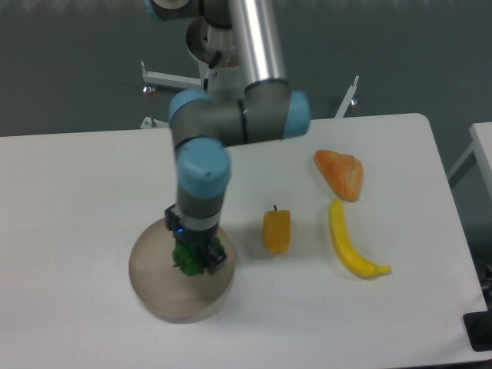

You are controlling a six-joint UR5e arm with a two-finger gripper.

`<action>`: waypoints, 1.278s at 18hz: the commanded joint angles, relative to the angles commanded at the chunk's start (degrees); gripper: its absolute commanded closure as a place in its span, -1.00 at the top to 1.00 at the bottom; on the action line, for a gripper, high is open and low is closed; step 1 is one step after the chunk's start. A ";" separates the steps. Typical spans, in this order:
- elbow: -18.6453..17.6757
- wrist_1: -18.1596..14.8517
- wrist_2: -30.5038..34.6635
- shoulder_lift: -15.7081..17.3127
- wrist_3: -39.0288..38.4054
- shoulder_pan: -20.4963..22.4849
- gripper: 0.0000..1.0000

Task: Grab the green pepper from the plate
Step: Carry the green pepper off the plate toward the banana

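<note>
On my feed the arm reaches down from the top of the view and its hand (196, 257) is pinched on the green pepper (187, 255), the dark fingers pressed against the pepper's sides with the glossy green showing between and just left of them. The pepper sits over the plate (154, 288), toward the plate's upper right part; I cannot tell from this angle whether it rests on the dish or is lifted just clear of it. The plate lies on the white surface (77, 192) at the lower left, its rim visible all round except where the wrist covers it. The arm's blue-capped wrist joint stands straight above the hand, hiding the top of the pepper, so I see no stem clearly. To the right of the plate, apart from it, the yellow-orange pepper (277, 231) lies on its side with its short dark stem pointing to the back. Further right a banana (350, 246) lies lengthwise, and above it, near the back edge, sits an orange wedge-shaped piece (342, 173), not touching the banana.
</note>
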 joint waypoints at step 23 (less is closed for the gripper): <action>2.73 -15.38 10.20 0.53 32.87 17.68 -0.89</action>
